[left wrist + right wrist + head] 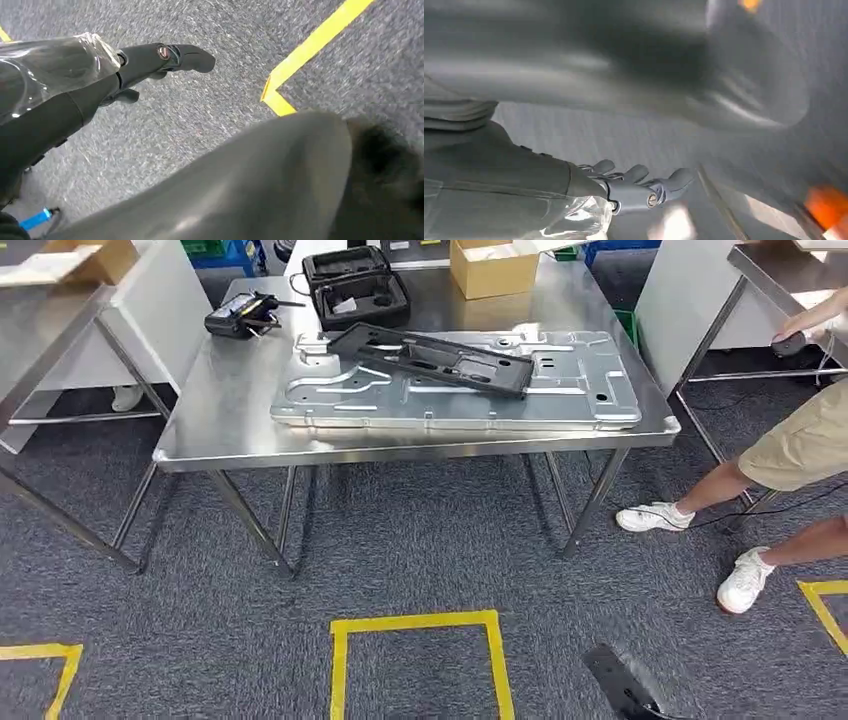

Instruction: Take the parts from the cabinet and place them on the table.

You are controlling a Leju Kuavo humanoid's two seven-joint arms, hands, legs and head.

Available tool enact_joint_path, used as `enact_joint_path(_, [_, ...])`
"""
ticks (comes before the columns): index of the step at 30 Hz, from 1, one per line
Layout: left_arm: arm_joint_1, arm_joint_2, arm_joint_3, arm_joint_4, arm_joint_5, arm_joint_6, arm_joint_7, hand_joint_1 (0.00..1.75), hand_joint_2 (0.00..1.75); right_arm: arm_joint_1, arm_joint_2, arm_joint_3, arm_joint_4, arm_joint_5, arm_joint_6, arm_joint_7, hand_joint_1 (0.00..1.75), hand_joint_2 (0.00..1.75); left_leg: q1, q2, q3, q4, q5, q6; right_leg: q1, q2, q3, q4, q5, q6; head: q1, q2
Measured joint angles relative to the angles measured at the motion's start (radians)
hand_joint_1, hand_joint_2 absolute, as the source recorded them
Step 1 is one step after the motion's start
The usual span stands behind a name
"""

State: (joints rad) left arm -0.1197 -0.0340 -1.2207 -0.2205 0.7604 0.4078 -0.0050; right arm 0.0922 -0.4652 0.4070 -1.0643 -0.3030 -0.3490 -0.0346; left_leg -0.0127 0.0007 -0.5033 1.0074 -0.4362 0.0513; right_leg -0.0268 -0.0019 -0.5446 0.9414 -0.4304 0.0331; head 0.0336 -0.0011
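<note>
Both hands are hanging empty: left hand (150, 62) and right hand (639, 187), fingers loosely extended. Black part (432, 357) is lying across the metal panel (560, 390) on the table (215, 430). Risk: it is sliding off if jolted.

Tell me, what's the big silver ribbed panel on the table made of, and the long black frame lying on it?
The big silver ribbed panel looks like pressed sheet metal: dull grey shine, stamped ridges and holes. The long black frame is probably moulded plastic: matte, no glint, with cut-out slots. The steel table reflects the light like brushed metal.
</note>
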Motion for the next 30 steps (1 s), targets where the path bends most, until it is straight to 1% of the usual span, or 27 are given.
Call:
enact_joint_path(1, [-0.002,0.0,-0.003,0.0,-0.005,-0.002,-0.001,0.0,0.0,-0.015,0.031,0.001,0.076,-0.056,0.055,-0.029,0.0,0.0,-0.005,0.0,0.045,-0.077,-0.027,0.007,0.005,0.0,-0.005,0.001,0.004,0.005,0.0,0.0])
enact_joint_path(2, [-0.006,0.0,-0.005,0.0,-0.007,-0.002,-0.002,0.0,0.0,-0.027,0.058,0.003,0.131,-0.077,0.077,-0.044,0.0,0.0,-0.008,0.0,0.051,-0.097,-0.033,0.006,0.002,-0.002,-0.008,0.001,0.011,0.013,0.002,0.0])
enact_joint_path(4, [-0.005,-0.002,-0.008,0.0,-0.007,-0.004,-0.002,0.0,0.0,-0.057,0.108,0.004,0.258,-0.095,0.09,-0.058,0.0,0.0,-0.016,0.0,0.042,-0.097,-0.031,0.01,-0.003,-0.003,-0.011,-0.001,0.022,0.026,0.001,0.0])
enact_joint_path(5, [-0.002,-0.003,-0.012,0.0,-0.007,-0.004,-0.002,0.0,0.0,-0.072,0.128,0.004,0.317,-0.1,0.096,-0.054,0.0,0.0,-0.01,0.0,0.043,-0.107,-0.02,0.018,0.002,-0.003,-0.012,-0.002,0.024,0.032,0.001,0.0])
enact_joint_path(6, [-0.003,-0.005,-0.016,0.0,-0.008,-0.004,-0.002,0.0,0.0,-0.083,0.147,0.004,0.369,-0.11,0.103,-0.038,0.0,0.0,-0.006,0.004,0.041,-0.111,-0.009,0.023,-0.003,-0.001,-0.022,0.02,0.002,0.031,0.0,0.0])
enact_joint_path(7, [-0.004,-0.005,-0.019,0.0,-0.012,-0.004,-0.002,0.0,0.0,-0.091,0.165,0.004,0.414,-0.123,0.117,-0.009,0.0,0.0,-0.006,0.004,0.033,-0.111,-0.004,0.03,-0.002,0.0,-0.044,0.072,-0.043,0.033,0.003,0.0])
enact_joint_path(8, [-0.004,-0.005,-0.022,0.0,-0.015,-0.004,0.0,0.0,0.0,-0.098,0.177,0.003,0.45,-0.138,0.125,0.019,0.0,0.0,-0.008,0.004,0.027,-0.11,0.001,0.035,-0.003,0.0,-0.076,0.15,-0.093,0.034,0.004,0.0])
enact_joint_path(9, [-0.004,-0.005,-0.024,0.0,-0.018,-0.004,0.001,0.0,0.0,-0.1,0.193,0.003,0.48,-0.148,0.131,0.035,0.0,0.0,-0.01,0.005,0.02,-0.11,0.006,0.035,-0.001,0.001,-0.109,0.235,-0.138,0.037,0.004,0.0])
enact_joint_path(10, [-0.004,-0.005,-0.027,0.0,-0.021,-0.004,0.005,0.0,0.0,-0.101,0.204,0.003,0.504,-0.152,0.133,0.053,0.0,0.0,-0.012,0.005,0.013,-0.109,0.01,0.036,0.0,0.001,-0.135,0.308,-0.169,0.038,0.004,0.0])
enact_joint_path(11, [-0.003,-0.006,-0.031,0.0,-0.023,-0.005,0.007,0.0,0.0,-0.109,0.227,0.002,0.544,-0.159,0.137,0.063,0.0,0.0,-0.014,0.006,0.007,-0.108,0.015,0.036,0.0,0.001,-0.136,0.328,-0.169,0.039,0.004,0.0])
enact_joint_path(12, [-0.003,-0.006,-0.034,0.0,-0.024,-0.005,0.009,0.0,0.0,-0.119,0.243,0.0,0.585,-0.164,0.137,0.074,0.0,0.0,-0.014,0.014,0.002,-0.106,0.018,0.036,0.0,0.001,-0.11,0.296,-0.147,0.04,0.004,0.0])
enact_joint_path(13, [-0.003,-0.006,-0.038,0.0,-0.024,-0.005,0.011,0.0,0.0,-0.124,0.261,0.0,0.619,-0.17,0.14,0.08,0.0,0.0,-0.014,0.016,-0.002,-0.103,0.019,0.034,0.0,0.0,-0.067,0.227,-0.113,0.039,0.004,0.0])
enact_joint_path(14, [-0.003,-0.006,-0.041,0.0,-0.025,-0.005,0.013,0.0,0.0,-0.125,0.276,0.0,0.638,-0.171,0.141,0.085,0.0,0.0,-0.014,0.02,-0.006,-0.095,0.019,0.033,0.0,-0.01,-0.007,0.13,-0.074,0.038,0.004,0.0])
enact_joint_path(15, [-0.003,-0.006,-0.044,0.0,-0.026,-0.005,0.014,0.0,0.0,-0.13,0.283,-0.001,0.652,-0.175,0.142,0.093,0.0,0.0,-0.016,0.025,-0.01,-0.084,0.016,0.03,0.0,-0.042,0.049,0.043,-0.049,0.037,0.004,0.0])
enact_joint_path(16, [-0.003,-0.006,-0.046,0.0,-0.028,-0.005,0.014,0.0,0.0,-0.142,0.296,-0.001,0.667,-0.179,0.143,0.102,0.0,0.0,-0.025,0.032,-0.018,-0.07,0.01,0.022,0.008,-0.061,0.06,0.002,-0.06,0.032,0.006,0.0])
enact_joint_path(17, [-0.003,-0.006,-0.048,0.0,-0.028,-0.005,0.016,0.0,0.0,-0.152,0.304,-0.002,0.686,-0.178,0.143,0.113,0.0,0.0,-0.024,0.039,-0.022,-0.066,0.009,0.018,0.009,-0.043,0.054,0.011,-0.054,0.015,0.002,0.0])
enact_joint_path(19, [-0.004,-0.006,-0.052,0.0,-0.027,-0.005,0.018,0.0,0.0,-0.153,0.33,-0.002,0.716,-0.172,0.146,0.134,0.0,0.0,-0.019,0.05,-0.022,-0.066,0.012,0.011,0.015,-0.032,0.048,0.011,-0.051,0.005,0.003,0.0])
enact_joint_path(20, [-0.004,-0.006,-0.053,0.0,-0.026,-0.005,0.017,0.0,0.0,-0.15,0.337,-0.001,0.73,-0.165,0.148,0.144,0.0,0.0,-0.019,0.053,-0.024,-0.06,0.011,0.007,0.01,-0.03,0.046,0.006,-0.044,-0.004,0.004,0.0])
enact_joint_path(21, [-0.004,-0.006,-0.053,0.0,-0.024,-0.004,0.017,0.0,0.0,-0.15,0.354,-0.001,0.738,-0.158,0.151,0.149,0.0,0.0,-0.016,0.044,-0.029,-0.052,0.003,0.001,0.007,-0.03,0.046,0.006,-0.04,-0.009,0.005,0.0])
enact_joint_path(22, [-0.003,-0.006,-0.053,0.0,-0.022,-0.005,0.016,0.0,0.0,-0.152,0.356,-0.001,0.747,-0.157,0.151,0.153,0.0,0.0,-0.012,0.025,-0.047,-0.006,-0.037,-0.013,0.005,-0.028,0.04,0.006,-0.036,-0.014,0.002,0.0])
enact_joint_path(23, [-0.003,-0.006,-0.054,0.0,-0.021,-0.005,0.014,0.0,0.0,-0.154,0.363,-0.001,0.754,-0.154,0.151,0.158,0.0,0.0,-0.005,0.017,-0.079,0.069,-0.084,-0.023,0.005,-0.027,0.035,0.007,-0.032,-0.019,0.002,0.0])
enact_joint_path(24, [-0.002,-0.006,-0.054,0.0,-0.021,-0.005,0.013,0.0,0.0,-0.156,0.371,0.0,0.761,-0.149,0.151,0.162,0.0,0.0,0.002,0.013,-0.121,0.168,-0.132,-0.031,0.005,-0.023,0.028,0.007,-0.028,-0.018,0.003,0.0])
enact_joint_path(25, [-0.001,-0.006,-0.054,0.0,-0.021,-0.005,0.013,0.0,0.0,-0.157,0.374,0.0,0.766,-0.148,0.151,0.165,0.0,0.0,0.008,0.012,-0.15,0.239,-0.159,-0.035,0.004,-0.021,0.025,0.007,-0.026,-0.017,0.002,0.0])
enact_joint_path(26, [0.001,-0.006,-0.054,0.0,-0.021,-0.005,0.013,0.0,0.0,-0.157,0.379,0.0,0.774,-0.146,0.15,0.17,0.0,0.0,0.013,0.012,-0.167,0.282,-0.167,-0.039,0.003,-0.019,0.021,0.007,-0.024,-0.015,0.003,0.0])
enact_joint_path(27, [0.002,-0.006,-0.054,0.0,-0.02,-0.006,0.013,0.0,0.0,-0.156,0.382,0.0,0.78,-0.145,0.15,0.173,0.0,0.0,0.018,0.012,-0.158,0.27,-0.153,-0.042,0.002,-0.017,0.02,0.007,-0.022,-0.013,0.003,0.0])
enact_joint_path(28, [0.003,-0.006,-0.054,0.0,-0.02,-0.006,0.013,0.0,0.0,-0.157,0.385,0.0,0.786,-0.14,0.149,0.177,0.0,0.0,0.022,0.012,-0.122,0.205,-0.116,-0.044,-0.001,-0.015,0.019,0.007,-0.019,-0.008,0.003,0.0])
enact_joint_path(30, [0.001,-0.006,-0.054,0.0,-0.02,-0.006,0.013,0.0,0.0,-0.159,0.392,0.001,0.793,-0.132,0.148,0.183,0.0,0.0,0.027,0.011,-0.025,0.021,-0.037,-0.046,-0.007,-0.011,0.02,0.007,-0.015,-0.002,0.003,0.0])
